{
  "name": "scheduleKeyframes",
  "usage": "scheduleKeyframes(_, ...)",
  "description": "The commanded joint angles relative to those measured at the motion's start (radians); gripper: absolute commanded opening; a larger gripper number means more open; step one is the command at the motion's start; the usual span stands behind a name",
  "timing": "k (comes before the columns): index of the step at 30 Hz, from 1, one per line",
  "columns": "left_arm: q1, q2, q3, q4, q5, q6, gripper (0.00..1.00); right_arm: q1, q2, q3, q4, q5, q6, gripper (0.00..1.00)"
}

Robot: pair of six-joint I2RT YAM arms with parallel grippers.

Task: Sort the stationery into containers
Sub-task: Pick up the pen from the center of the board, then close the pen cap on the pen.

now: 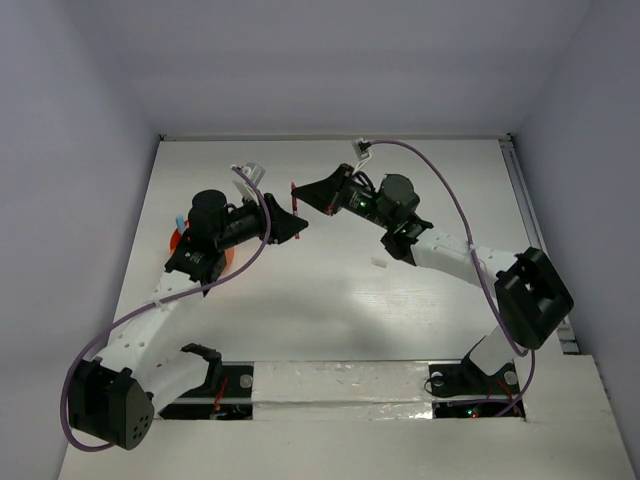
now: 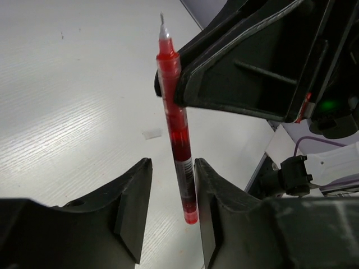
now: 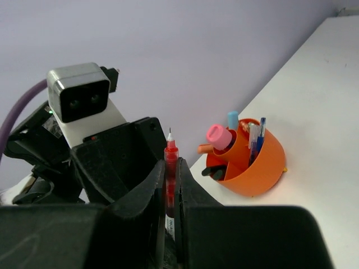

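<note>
Red pen (image 2: pixel 178 140): roughly upright above the bench (image 2: pixel 67 112), pinched tight in my right fingers (image 3: pixel 188 196), lower end between my left fingers (image 2: pixel 132 207), which stand partly open, unclamped. Step, I judge: hand-over; next the left must grip, the right let go, then carry to the orange pot (image 3: pixel 263 168), already crowded with pens (image 3: pixel 257 140). Nearby: one white bit (image 2: pixel 151 133) loose on the bench.

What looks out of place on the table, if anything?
A small white bit lies alone on the table, apart from the orange pot holding pens; it seems left unsorted.
</note>
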Motion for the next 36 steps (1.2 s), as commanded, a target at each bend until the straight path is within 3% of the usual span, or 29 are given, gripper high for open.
scheduleKeyframes(1,0.006,-0.023,-0.012,0.052,0.026,0.004,0.32,0.009,-0.055,0.004,0.095,0.043,-0.016,0.0)
scheduleKeyframes(5,0.006,-0.037,-0.012,0.06,0.031,0.008,0.15,0.009,-0.05,0.009,0.089,0.043,-0.013,0.0)
scheduleKeyframes(6,0.006,-0.04,-0.012,0.058,0.029,0.011,0.04,0.009,-0.05,0.002,0.091,0.044,-0.008,0.0)
scheduleKeyframes(7,0.006,-0.045,-0.014,0.058,0.023,0.013,0.0,0.009,-0.05,-0.002,0.092,0.049,-0.004,0.0)
scheduleKeyframes(12,0.006,-0.072,-0.006,0.037,-0.012,0.036,0.0,0.009,-0.055,-0.017,0.043,0.037,-0.016,0.02)
scheduleKeyframes(14,0.006,-0.086,-0.006,0.025,-0.026,0.042,0.0,0.009,-0.068,-0.022,-0.034,0.037,-0.046,0.13)
scheduleKeyframes(15,0.006,-0.089,-0.005,0.02,-0.035,0.053,0.0,0.009,-0.09,-0.024,-0.071,0.032,-0.088,0.32)
scheduleKeyframes(18,0.006,-0.108,0.002,-0.009,-0.064,0.069,0.0,-0.02,-0.142,-0.036,-0.229,0.015,-0.175,0.52)
scheduleKeyframes(21,0.006,-0.124,0.011,-0.038,-0.09,0.091,0.0,-0.071,-0.248,-0.07,-0.418,0.021,-0.287,0.6)
scheduleKeyframes(25,0.006,-0.158,0.02,-0.072,-0.138,0.117,0.0,-0.105,-0.36,-0.084,-0.712,0.125,-0.456,0.6)
scheduleKeyframes(26,0.006,-0.175,0.022,-0.078,-0.144,0.122,0.0,-0.114,-0.369,-0.08,-0.854,0.15,-0.479,0.58)
scheduleKeyframes(29,0.006,-0.21,0.022,-0.086,-0.17,0.128,0.0,-0.151,-0.363,-0.074,-1.054,0.27,-0.482,0.28)
scheduleKeyframes(30,0.006,-0.216,0.022,-0.089,-0.176,0.134,0.0,-0.175,-0.371,-0.108,-1.075,0.277,-0.458,0.1)
scheduleKeyframes(32,0.006,-0.227,0.022,-0.097,-0.184,0.137,0.0,-0.185,-0.366,-0.137,-1.124,0.274,-0.432,0.05)
scheduleKeyframes(34,0.006,-0.233,0.023,-0.098,-0.184,0.137,0.0,-0.185,-0.345,-0.178,-1.129,0.258,-0.393,0.11)
scheduleKeyframes(35,0.006,-0.238,0.023,-0.101,-0.184,0.137,0.0,-0.185,-0.334,-0.191,-1.126,0.253,-0.386,0.22)
scheduleKeyframes(36,0.006,-0.241,0.023,-0.103,-0.184,0.14,0.0,-0.185,-0.32,-0.2,-1.127,0.253,-0.375,0.43)
